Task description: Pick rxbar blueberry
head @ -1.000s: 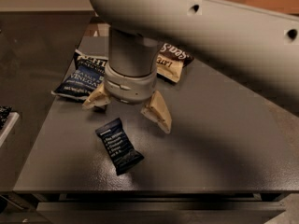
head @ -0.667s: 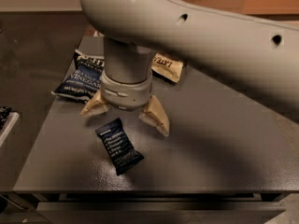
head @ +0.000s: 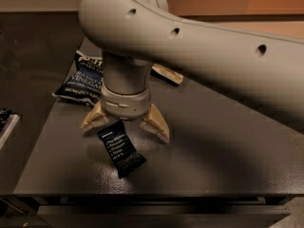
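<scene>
The rxbar blueberry [head: 120, 148] is a small dark navy wrapper with pale text lines. It lies flat on the dark grey table [head: 223, 165] near the front edge, turned at an angle. My gripper [head: 124, 127] hangs just above and behind its top end, pointing down. Its two tan fingers are spread wide, one finger [head: 94, 118] to the left of the bar and the other finger [head: 156, 123] to the right. Nothing is held between them. The big grey arm crosses the upper half of the view.
A larger blue "Sea Salt & Vinegar" chip bag [head: 81, 80] lies behind the gripper at the left. A tan package [head: 167, 73] shows partly behind the arm. The table's front edge [head: 142, 193] is close below the bar. A tray corner [head: 5, 125] shows at far left.
The arm and gripper have moved down, so the open fingers now straddle the bar's top end. The bar has not moved.
</scene>
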You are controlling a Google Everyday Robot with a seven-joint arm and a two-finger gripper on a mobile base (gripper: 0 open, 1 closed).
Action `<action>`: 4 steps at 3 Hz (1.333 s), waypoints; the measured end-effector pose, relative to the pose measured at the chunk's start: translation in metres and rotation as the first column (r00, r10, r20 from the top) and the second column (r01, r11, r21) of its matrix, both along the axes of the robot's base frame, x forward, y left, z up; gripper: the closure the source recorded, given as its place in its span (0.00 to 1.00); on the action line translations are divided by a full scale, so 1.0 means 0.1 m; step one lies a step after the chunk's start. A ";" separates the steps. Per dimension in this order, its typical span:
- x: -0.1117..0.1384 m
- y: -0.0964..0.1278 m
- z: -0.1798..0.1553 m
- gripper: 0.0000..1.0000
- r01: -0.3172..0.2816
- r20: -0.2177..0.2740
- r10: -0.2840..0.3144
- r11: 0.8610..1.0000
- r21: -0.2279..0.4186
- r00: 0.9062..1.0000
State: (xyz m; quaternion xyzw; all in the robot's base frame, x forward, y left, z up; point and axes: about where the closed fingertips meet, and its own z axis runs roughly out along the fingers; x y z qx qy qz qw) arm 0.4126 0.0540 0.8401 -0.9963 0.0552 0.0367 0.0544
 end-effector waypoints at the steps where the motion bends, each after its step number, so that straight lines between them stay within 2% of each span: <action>1: -0.03 0.03 -0.09 0.00 -0.027 -0.009 0.027 1.000 -0.004 1.000; 2: -0.04 0.05 -0.15 0.18 -0.054 0.002 0.055 0.998 -0.026 0.999; 4: -0.04 0.05 -0.16 0.64 -0.076 0.014 0.077 0.996 -0.056 0.997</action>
